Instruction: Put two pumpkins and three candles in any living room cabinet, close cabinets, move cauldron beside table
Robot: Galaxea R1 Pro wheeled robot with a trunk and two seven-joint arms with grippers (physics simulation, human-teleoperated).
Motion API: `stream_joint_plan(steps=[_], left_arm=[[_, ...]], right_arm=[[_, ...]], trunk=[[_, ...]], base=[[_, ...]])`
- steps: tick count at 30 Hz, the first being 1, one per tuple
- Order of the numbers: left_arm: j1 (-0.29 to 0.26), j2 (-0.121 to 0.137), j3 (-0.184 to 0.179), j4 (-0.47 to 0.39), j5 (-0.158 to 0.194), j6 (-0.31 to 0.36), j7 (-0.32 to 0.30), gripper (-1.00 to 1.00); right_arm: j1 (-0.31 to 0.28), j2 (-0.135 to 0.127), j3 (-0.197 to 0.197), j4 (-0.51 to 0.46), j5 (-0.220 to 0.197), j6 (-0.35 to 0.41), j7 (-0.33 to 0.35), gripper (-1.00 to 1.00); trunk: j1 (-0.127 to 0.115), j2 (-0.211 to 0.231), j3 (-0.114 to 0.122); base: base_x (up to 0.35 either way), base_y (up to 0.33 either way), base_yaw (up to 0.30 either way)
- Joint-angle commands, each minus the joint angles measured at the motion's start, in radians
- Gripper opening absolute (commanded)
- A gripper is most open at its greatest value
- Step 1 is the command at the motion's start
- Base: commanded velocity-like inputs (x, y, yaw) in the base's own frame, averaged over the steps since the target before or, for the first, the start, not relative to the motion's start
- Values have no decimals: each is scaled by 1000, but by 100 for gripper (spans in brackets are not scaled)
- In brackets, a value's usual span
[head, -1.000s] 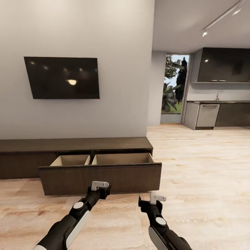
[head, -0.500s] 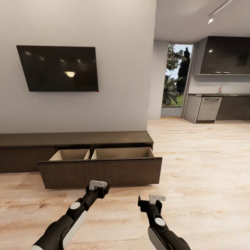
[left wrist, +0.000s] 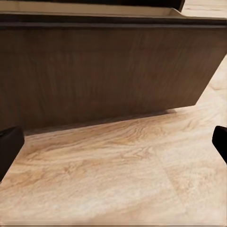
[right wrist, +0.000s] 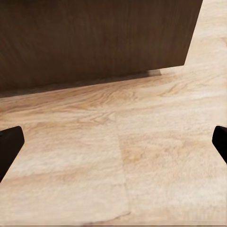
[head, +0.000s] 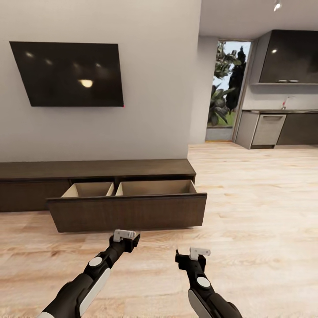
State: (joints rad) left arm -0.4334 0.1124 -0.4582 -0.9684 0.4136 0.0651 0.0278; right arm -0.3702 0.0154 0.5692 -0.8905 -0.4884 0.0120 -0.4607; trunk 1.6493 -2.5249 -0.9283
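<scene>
The long, low dark-brown cabinet [head: 97, 170] runs along the wall under the television. Its wide drawer [head: 128, 212] is pulled out, and the two light-wood compartments that show hold nothing I can see. My left gripper [head: 125, 236] hangs just in front of the drawer front, open and holding nothing. A little nearer stands my right gripper [head: 197, 253], also open and holding nothing. The left wrist view looks at the drawer front [left wrist: 104, 71] and the floor below it, with fingertips [left wrist: 9, 144] wide apart. The drawer front [right wrist: 94, 38] fills the far part of the right wrist view. Pumpkins, candles, cauldron and table are out of view.
A black television [head: 68, 74] hangs on the grey wall. The wall ends at a corner [head: 196, 88]; past it a glass door [head: 227, 90] and dark kitchen units [head: 282, 128] stand at the back right. Light wooden floor [head: 260, 212] stretches to the right.
The whole view has shifted: the cabinet and television sit higher and look a little larger, so the camera has tilted down. Both grippers keep their pose, open.
</scene>
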Motion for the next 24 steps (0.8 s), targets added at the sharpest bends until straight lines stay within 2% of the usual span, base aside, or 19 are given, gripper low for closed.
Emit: stream_joint_plan(steps=[1, 17, 20, 21, 24], left_arm=[[-1, 1, -3, -2, 10, 4, 3, 100], [-1, 1, -2, -3, 10, 2, 9, 100], [-1, 1, 0, -1, 10, 2, 12, 100], [-1, 0, 1, 0, 9, 1, 13, 100], [-1, 0, 2, 1, 9, 0, 15, 100]], right_arm=[[-1, -1, 3, -1, -7, 1, -7, 100], [-5, 7, -2, 6, -3, 2, -22, 100], [-12, 18, -2, 7, 0, 2, -23, 100], [-14, 32, -1, 8, 0, 2, -22, 100], [-21, 51, -2, 8, 1, 2, -22, 100]], trunk=[[0, -1, -5], [7, -5, -67], [9, -5, -79], [9, -5, -82], [11, -6, -94]], base=[[0, 0, 0], [0, 0, 0], [0, 0, 0], [0, 0, 0], [0, 0, 0]])
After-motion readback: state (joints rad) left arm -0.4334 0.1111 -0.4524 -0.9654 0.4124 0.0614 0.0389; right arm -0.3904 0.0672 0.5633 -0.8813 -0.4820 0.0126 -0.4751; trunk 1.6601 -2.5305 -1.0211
